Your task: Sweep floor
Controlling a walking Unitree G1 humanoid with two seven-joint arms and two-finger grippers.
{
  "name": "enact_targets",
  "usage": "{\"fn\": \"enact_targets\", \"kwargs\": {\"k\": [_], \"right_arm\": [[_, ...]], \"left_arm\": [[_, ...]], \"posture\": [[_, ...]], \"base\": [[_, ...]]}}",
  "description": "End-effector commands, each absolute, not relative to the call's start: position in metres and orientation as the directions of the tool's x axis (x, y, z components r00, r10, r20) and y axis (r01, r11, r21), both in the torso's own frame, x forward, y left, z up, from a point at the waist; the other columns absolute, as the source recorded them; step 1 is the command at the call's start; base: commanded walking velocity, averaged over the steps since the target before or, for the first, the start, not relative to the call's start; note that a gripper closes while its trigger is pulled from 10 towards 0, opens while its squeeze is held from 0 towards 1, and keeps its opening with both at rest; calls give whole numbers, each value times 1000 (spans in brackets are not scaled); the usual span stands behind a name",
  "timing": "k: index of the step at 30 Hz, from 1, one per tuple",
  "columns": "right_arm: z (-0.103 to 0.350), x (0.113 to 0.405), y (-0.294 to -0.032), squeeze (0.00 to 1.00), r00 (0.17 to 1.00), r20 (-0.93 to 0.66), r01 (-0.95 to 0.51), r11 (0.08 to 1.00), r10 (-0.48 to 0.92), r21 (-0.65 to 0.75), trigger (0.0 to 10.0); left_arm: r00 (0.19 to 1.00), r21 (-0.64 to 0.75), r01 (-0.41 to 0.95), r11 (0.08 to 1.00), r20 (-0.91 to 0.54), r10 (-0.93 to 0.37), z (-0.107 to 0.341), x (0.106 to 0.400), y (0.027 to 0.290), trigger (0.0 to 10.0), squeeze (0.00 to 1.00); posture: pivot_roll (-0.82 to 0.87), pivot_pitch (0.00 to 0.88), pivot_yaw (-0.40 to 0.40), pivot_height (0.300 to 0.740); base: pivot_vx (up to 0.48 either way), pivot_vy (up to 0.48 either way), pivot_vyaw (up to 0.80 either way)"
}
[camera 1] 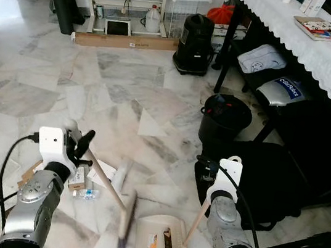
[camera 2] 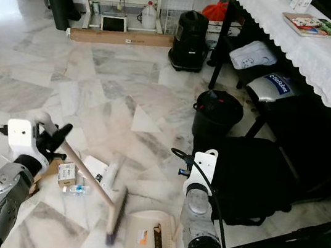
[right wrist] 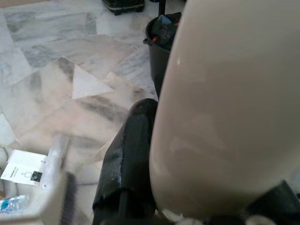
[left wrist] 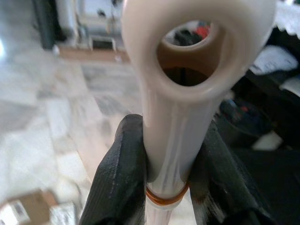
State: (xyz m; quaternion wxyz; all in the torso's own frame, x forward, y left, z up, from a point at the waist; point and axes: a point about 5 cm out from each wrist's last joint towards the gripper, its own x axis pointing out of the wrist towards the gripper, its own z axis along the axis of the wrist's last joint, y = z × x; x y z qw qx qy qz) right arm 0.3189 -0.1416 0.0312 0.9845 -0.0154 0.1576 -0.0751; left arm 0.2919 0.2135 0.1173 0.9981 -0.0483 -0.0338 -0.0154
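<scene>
Left gripper (left wrist: 164,187) clamped on broom handle (camera 1: 104,180), right gripper (right wrist: 197,206) closed on dustpan handle (camera 1: 198,219); brush head (camera 1: 127,218) lower centre beside dustpan (camera 1: 161,239); advisable: short strokes toward steady pan, gathering litter (camera 1: 85,184) at lower left.

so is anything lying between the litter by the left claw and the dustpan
Only the broom head itself, which sits between the small boxes and bottle and the dustpan. No other obstacle on that marble stretch.
</scene>
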Motion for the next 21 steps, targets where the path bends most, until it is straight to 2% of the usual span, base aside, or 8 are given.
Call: {"fn": "enact_targets", "kwargs": {"k": [1,5,16,21], "right_arm": [[37,322,-145,0,946,-278,162,986,-168,-42,10000],[46,326,-146,0,960,-219,173,985,-173,-19,10000],[92,334,-148,0,984,47,168,984,-171,55,10000],[102,332,-151,0,979,91,174,983,-180,65,10000]], "left_arm": [[982,-62,26,998,187,-14,142,296,212,10000,0],[974,-23,-17,1000,226,22,149,297,213,10000,0],[962,80,15,997,270,-36,147,288,186,10000,0],[956,117,15,993,290,-49,149,287,181,10000,0]], "posture": [[28,86,-40,740],[27,87,-42,740],[2,73,-49,740],[-1,57,-54,740]], "base": [[0,0,0],[0,0,0],[0,0,0],[0,0,0]]}}
